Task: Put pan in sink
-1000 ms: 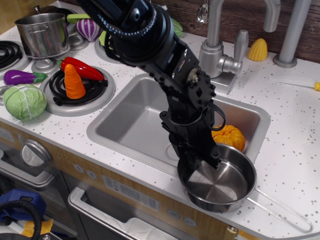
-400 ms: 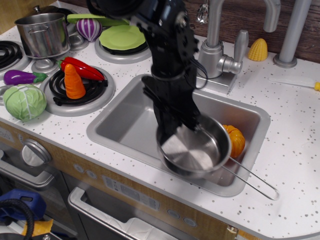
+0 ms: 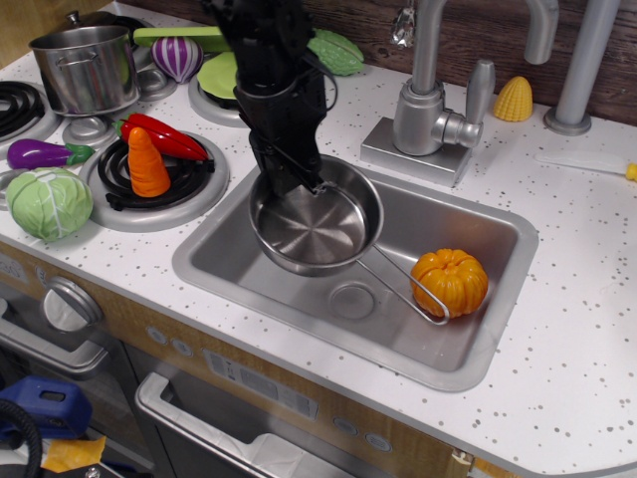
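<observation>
While gripped at its far rim, the shallow round shiny steel pan (image 3: pixel 317 221) hangs over the left half of the rectangular grey metal sink (image 3: pixel 244 242), not yet set down.
Black gripper (image 3: pixel 299 171) pinches the rim, leaving the wire handle trailing toward the orange toy pumpkin (image 3: pixel 450 281). Fingertips are hidden behind the rim; pan-to-basin contact cannot be judged; the drain (image 3: pixel 352 299) is visible.

Single view, set high at the near side, looking down and away across the sink (image 3: pixel 498 234), fairly close.
</observation>
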Tool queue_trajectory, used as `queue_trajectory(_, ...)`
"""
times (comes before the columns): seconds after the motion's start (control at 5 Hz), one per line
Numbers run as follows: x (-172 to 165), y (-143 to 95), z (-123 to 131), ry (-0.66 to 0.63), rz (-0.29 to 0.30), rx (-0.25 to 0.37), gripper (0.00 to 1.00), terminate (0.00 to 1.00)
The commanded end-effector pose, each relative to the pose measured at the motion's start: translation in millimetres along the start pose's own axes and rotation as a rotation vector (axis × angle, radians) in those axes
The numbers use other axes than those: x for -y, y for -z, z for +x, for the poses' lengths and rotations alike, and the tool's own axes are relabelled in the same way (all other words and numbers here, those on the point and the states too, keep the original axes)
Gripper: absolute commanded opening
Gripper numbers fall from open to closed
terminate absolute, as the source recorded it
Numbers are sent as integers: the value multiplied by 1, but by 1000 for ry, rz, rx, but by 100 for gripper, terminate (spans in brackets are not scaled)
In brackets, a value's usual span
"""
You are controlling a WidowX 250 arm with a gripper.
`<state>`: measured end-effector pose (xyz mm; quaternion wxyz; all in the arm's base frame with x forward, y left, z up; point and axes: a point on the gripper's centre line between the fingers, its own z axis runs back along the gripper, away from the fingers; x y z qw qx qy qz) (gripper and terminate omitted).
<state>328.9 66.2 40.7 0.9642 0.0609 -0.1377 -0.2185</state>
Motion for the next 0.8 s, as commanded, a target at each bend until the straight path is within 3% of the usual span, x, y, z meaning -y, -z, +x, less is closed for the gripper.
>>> queue_trajectory(0.0, -19, 23, 0, 40, 49, 94, 0, 0)
queue_trajectory(0.2, -15, 36, -9, 65, 22, 142, 100, 0)
queue_trajectory(0.4, -15, 36, -9, 65, 22, 142, 100, 0)
queue_trajectory(0.6, -15, 36, -9, 65, 22, 142, 100, 100)
